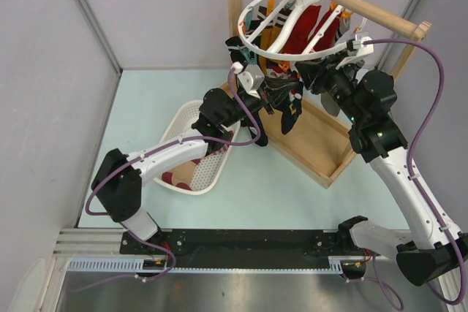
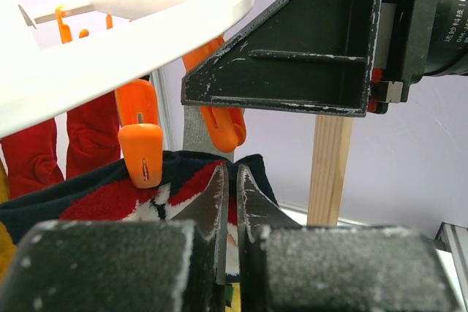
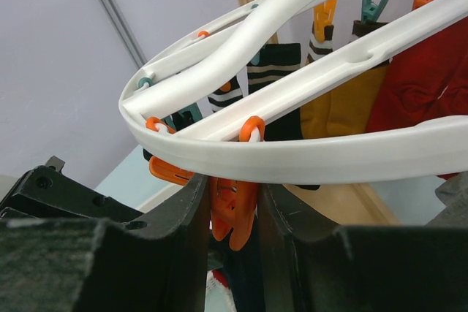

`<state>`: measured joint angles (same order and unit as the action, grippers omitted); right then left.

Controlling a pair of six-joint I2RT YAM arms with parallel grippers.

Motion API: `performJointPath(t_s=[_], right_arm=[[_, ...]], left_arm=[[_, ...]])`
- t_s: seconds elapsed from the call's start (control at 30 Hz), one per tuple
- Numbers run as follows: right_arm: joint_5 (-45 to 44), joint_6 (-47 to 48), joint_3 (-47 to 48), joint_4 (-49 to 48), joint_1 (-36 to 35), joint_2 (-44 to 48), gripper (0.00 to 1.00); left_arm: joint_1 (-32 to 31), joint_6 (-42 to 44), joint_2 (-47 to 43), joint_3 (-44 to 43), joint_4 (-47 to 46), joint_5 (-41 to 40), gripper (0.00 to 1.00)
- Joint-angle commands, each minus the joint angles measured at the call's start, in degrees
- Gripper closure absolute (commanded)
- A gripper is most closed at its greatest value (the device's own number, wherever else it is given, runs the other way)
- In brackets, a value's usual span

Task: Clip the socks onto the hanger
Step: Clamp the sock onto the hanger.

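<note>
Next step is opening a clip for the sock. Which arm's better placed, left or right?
Right. The right claw grips an orange plastic clip under the white plastic ring hanger; the left claw is shut on the navy, red-patterned fabric sock just below, so it likely feeds.

White perforated basket [image 1: 180,118] on pale table [image 1: 146,100], just left of wooden rail frame [image 1: 322,147].
</note>
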<state>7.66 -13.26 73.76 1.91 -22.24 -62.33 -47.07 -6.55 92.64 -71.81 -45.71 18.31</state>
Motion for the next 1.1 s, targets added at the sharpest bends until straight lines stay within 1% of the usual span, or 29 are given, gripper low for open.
performJointPath(t_s=[0.0,0.67,0.83,1.07], right_arm=[[1.7,0.4,2.8,-2.2,0.1,0.4,1.00],[1.4,0.7,2.8,-2.2,0.1,-0.3,1.00],[1.3,0.7,2.8,-0.1,0.0,-0.3,1.00],[1.0,0.6,1.9,-1.0,0.1,0.1,1.00]], left_arm=[[0.3,-1.1,-2.2,-2.7,-1.6,1.7,1.00],[0.3,-1.5,-5.1,-2.0,-3.0,2.7,1.00],[0.4,-1.6,-5.6,-2.2,-3.6,2.4,1.00],[0.3,-2.3,-6.4,-2.4,-4.2,2.2,1.00]])
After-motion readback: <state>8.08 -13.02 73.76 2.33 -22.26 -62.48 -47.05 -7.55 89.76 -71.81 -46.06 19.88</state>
